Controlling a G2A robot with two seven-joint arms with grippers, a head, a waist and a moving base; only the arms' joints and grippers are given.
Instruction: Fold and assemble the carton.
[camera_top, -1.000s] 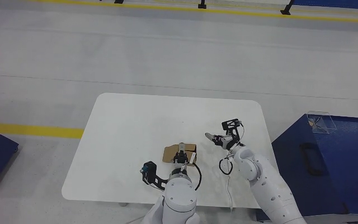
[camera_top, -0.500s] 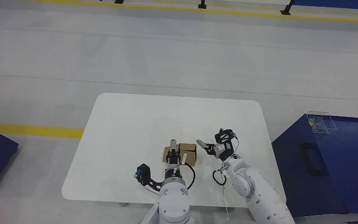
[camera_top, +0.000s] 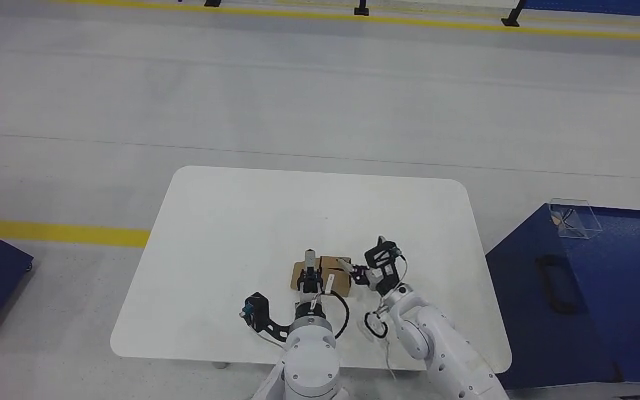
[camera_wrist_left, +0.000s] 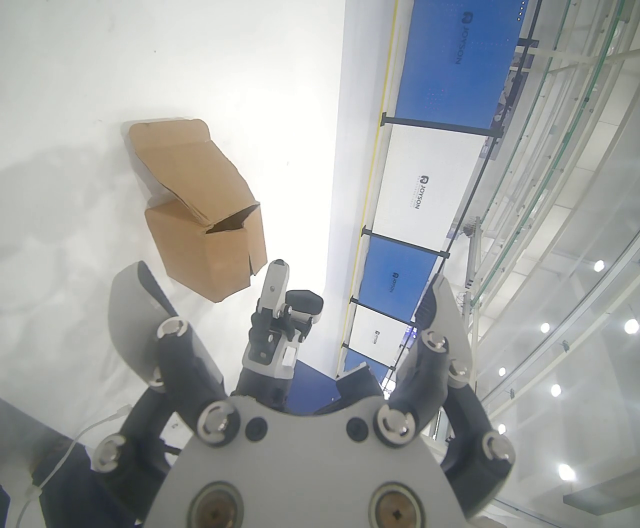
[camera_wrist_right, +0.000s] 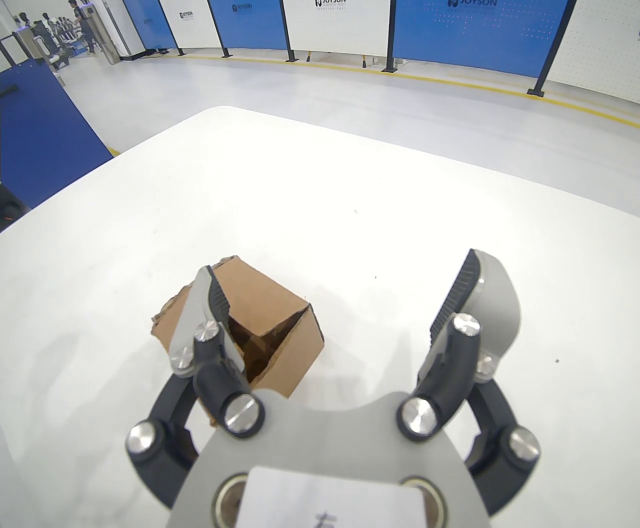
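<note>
A small brown carton (camera_top: 337, 270) lies on its side on the white table (camera_top: 250, 220), near the front edge. One end is open, with loose flaps (camera_wrist_right: 270, 310); a bent flap sticks out at the other end (camera_wrist_left: 170, 145). My left gripper (camera_top: 312, 268) hovers over the carton's left part, open and holding nothing (camera_wrist_left: 285, 295). My right gripper (camera_top: 366, 272) is at the carton's right end, open (camera_wrist_right: 345, 285). One of its fingers (camera_wrist_right: 207, 295) stands in front of the open end, and the other is out over bare table.
A blue cabinet (camera_top: 560, 290) with a clear plastic stand (camera_top: 573, 215) on top sits off the table's right side. A black cable (camera_top: 375, 325) loops by the right arm. The table's back and left parts offer free room.
My right gripper has moved left across the table to the carton's right end. The left gripper shifted slightly left over the carton, which has stayed in place.
</note>
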